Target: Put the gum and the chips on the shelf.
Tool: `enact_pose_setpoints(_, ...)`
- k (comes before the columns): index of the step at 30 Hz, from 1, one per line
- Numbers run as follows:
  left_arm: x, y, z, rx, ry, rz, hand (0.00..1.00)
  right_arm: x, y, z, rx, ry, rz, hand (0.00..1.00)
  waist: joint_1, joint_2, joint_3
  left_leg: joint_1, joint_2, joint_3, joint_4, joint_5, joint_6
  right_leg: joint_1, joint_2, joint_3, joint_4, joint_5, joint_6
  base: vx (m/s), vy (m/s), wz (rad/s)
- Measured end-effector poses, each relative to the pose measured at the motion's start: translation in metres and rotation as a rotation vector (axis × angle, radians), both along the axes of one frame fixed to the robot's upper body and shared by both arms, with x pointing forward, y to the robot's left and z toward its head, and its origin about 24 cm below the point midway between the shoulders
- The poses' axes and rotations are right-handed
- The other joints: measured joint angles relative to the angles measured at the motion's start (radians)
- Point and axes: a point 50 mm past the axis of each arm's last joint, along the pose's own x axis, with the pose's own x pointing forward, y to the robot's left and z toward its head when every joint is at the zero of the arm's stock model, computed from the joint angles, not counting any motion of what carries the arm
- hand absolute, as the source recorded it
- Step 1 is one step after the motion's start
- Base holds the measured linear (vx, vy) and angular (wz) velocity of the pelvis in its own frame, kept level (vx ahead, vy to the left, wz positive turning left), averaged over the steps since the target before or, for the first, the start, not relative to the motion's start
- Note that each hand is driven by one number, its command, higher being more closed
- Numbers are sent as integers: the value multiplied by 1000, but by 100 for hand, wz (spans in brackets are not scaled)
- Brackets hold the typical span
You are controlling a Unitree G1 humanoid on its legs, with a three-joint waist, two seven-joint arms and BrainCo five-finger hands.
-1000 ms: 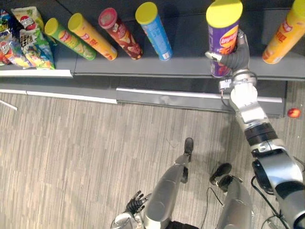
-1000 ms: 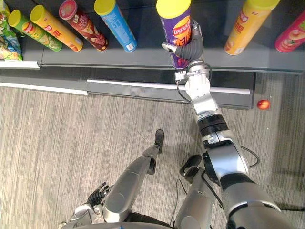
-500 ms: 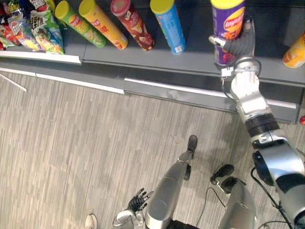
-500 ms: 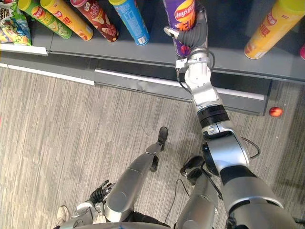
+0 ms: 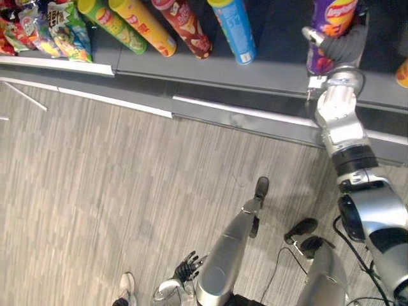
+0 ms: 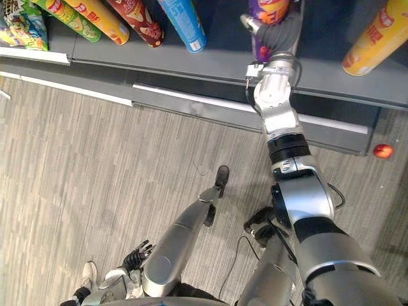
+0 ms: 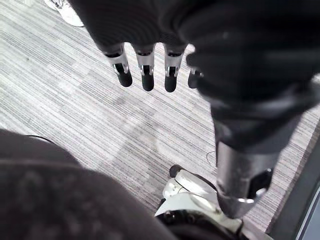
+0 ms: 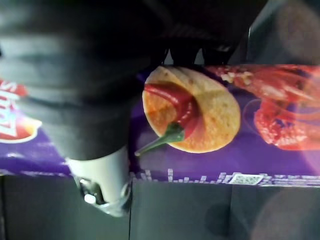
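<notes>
Nearest us, our left hand [image 5: 185, 269] hung low over the grey wood-grain floor [image 5: 115, 191], its fingers [image 7: 147, 75] straight and holding nothing, with a person's white shoe [image 5: 127, 282] just beside it. Farther out, our right hand [image 5: 343, 48] reached onto the dark shelf [image 5: 280, 44], fingers and thumb curled round the lower part of the upright purple chips can [image 5: 333, 13], whose base was at the shelf's surface near the front edge. To the left along that shelf stood a blue can [image 5: 234, 29], a red can [image 5: 188, 25], a yellow can [image 5: 143, 25] and a green can [image 5: 111, 22], with snack bags [image 5: 57, 35] at the far left and an orange can [image 6: 376, 38] to the right.
</notes>
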Motion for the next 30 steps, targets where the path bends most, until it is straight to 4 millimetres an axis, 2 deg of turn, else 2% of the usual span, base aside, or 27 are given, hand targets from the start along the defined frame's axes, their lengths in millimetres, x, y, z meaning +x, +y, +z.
enact_pose_setpoints(7, 3, -3, 1, -10, -9, -14, 0, 0, -1, 0, 10, -1, -1, 100, 22, 7, -5, -20, 9, 0, 16, -9, -7, -16, 7, 1, 7, -13, -8, 10, -62, -1)
enact_pose_setpoints(23, 4, -4, 0, -24, -9, -33, 0, 2, 15, -5, 29, 9, 42, 100, 26, 11, -8, -33, 13, 3, 21, -17, -17, -36, 7, 4, 22, -31, -13, 14, -57, 0)
enact_pose_setpoints(30, 5, -7, -1, -47, -1, -16, 0, 2, 16, -10, 38, 19, 41, 100, 39, 23, -17, -51, 15, 2, 25, -19, -19, -52, 8, 4, 25, -31, -13, 14, -48, 0)
